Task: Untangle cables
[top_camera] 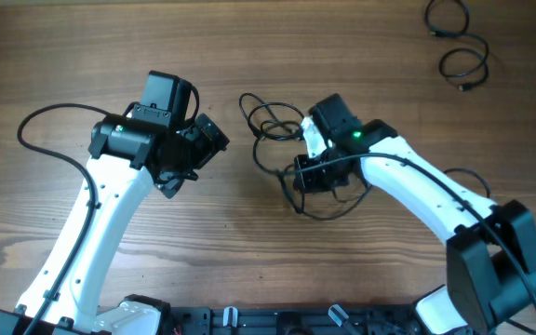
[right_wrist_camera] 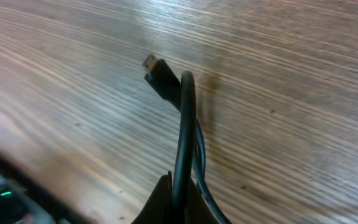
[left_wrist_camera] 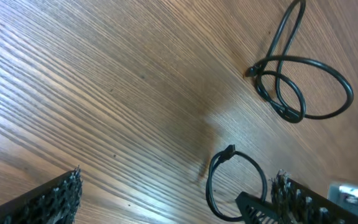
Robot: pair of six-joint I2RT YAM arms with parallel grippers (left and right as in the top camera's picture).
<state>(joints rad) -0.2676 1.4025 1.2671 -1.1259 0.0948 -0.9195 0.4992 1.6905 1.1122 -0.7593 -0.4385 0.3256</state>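
Cables (top_camera: 273, 126): thin black cords, the item of the task, lying as a knot of overlapping loops near the middle of the desk (top_camera: 63, 56), a little toward 1 o'clock from centre in the overhead view. Two further coils (top_camera: 463, 63) lie well apart from the knot, far out at 2 o'clock, seemingly not crossing each other. Right claw (top_camera: 307, 175): closed tight on one strand (right_wrist_camera: 183, 124) at the 5 o'clock edge of the knot. Its wrist view shows that strand rising from between the fingers to a small plug (right_wrist_camera: 157, 70) with a brass-coloured tip, which appears to be held clear of the wood. Left claw (top_camera: 210, 138): spread fully wide, holding nothing, at 9 o'clock of the knot and near it without touching. Its wrist view shows a tangle of cord on the desk ahead of the fingers and a loop held up by the right claw; which cords these are cannot be told. Handling, by judgement: very light, limp, with some spring that keeps the coils curled. The smooth jacket is likely to slide through a loose pinch. The plug is the only stiff part and may snag in a loop. Best hold is just behind a plug or on a free outer strand. A hard pull would probably tighten the crossings, so a slow draw with the other end pinned is advised.
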